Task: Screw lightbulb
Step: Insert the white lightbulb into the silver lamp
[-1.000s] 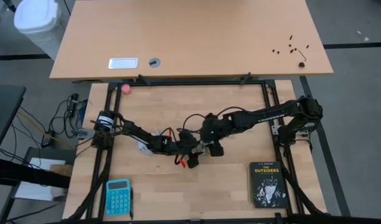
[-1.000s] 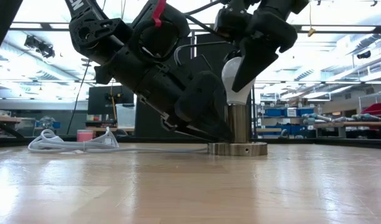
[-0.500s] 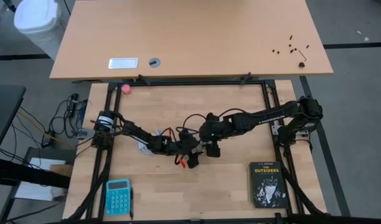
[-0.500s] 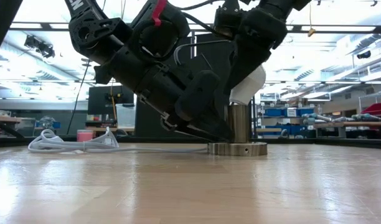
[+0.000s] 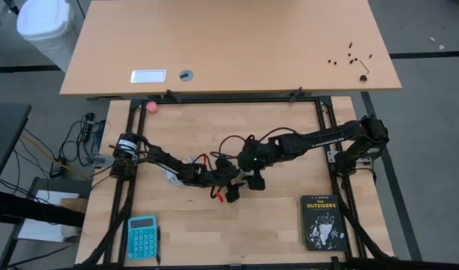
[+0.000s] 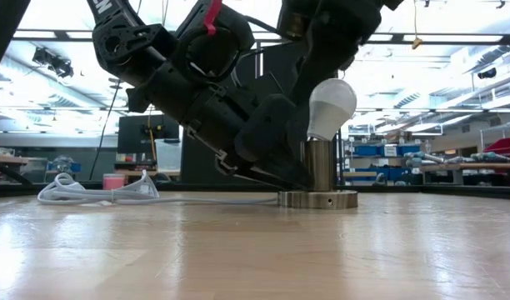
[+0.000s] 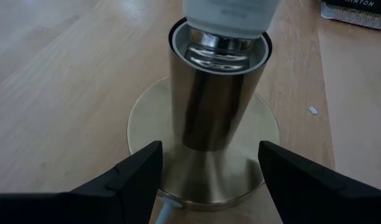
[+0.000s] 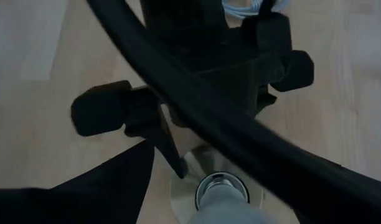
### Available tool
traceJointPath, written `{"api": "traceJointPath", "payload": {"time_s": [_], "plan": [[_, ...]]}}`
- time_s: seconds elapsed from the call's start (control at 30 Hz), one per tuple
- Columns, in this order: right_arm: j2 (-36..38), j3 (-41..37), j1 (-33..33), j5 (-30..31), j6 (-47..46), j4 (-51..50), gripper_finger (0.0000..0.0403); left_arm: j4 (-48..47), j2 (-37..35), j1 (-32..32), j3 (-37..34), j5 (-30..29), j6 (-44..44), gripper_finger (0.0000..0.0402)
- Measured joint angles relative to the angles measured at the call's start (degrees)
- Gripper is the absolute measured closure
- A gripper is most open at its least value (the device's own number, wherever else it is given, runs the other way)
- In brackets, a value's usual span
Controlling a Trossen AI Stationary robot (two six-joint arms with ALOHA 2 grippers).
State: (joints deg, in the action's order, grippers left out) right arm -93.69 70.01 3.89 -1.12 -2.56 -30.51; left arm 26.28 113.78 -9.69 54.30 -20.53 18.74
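The white lightbulb stands tilted with its screw base in the mouth of a brass socket tube, which rises from a round disc. It also shows in the left wrist view. My left gripper is open and low, with one finger on each side of the tube, over the disc. My right gripper is open, above and just beside the bulb's globe. The bulb's globe shows whole in the low view. The bulb shows at the bottom of the right wrist view. My left gripper comes slanting down from the table's left. In the low view one fingertip reaches the disc's top beside the tube. I cannot tell whether it rests on the disc. My right gripper has one finger close against the globe's side. I cannot tell whether it touches.
The socket's white cord lies coiled on the table to the left. A black book lies at the near right and a blue calculator at the near left. A small pink cylinder stands at the far left.
My right gripper has turned about the bulb and gone a little toward the table's left. Its finger, which stood in front of the globe in the low view, now stands beside it. The bulb has tipped from nearly upright to leaning.
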Motion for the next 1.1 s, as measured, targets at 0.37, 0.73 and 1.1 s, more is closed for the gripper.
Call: {"api": "traceJointPath", "payload": {"time_s": [0.37, 0.73, 1.1], "plan": [[2.6, 7.2, 1.0, 0.8, 1.9, -10.1, 0.0056, -0.8, 0.0, -0.1, 0.0, 0.0, 0.1, 0.0131], [13.1, 3.0, 3.2, 10.4, 3.1, -21.6, 0.0061, -1.2, 0.0, -0.1, 0.0, 0.0, 1.0, 0.0131], [10.5, -4.5, 2.3, 7.5, 5.7, -15.8, 0.0052, -1.0, 0.0, -0.2, 0.0, 0.0, 1.2, 0.0131]]}}
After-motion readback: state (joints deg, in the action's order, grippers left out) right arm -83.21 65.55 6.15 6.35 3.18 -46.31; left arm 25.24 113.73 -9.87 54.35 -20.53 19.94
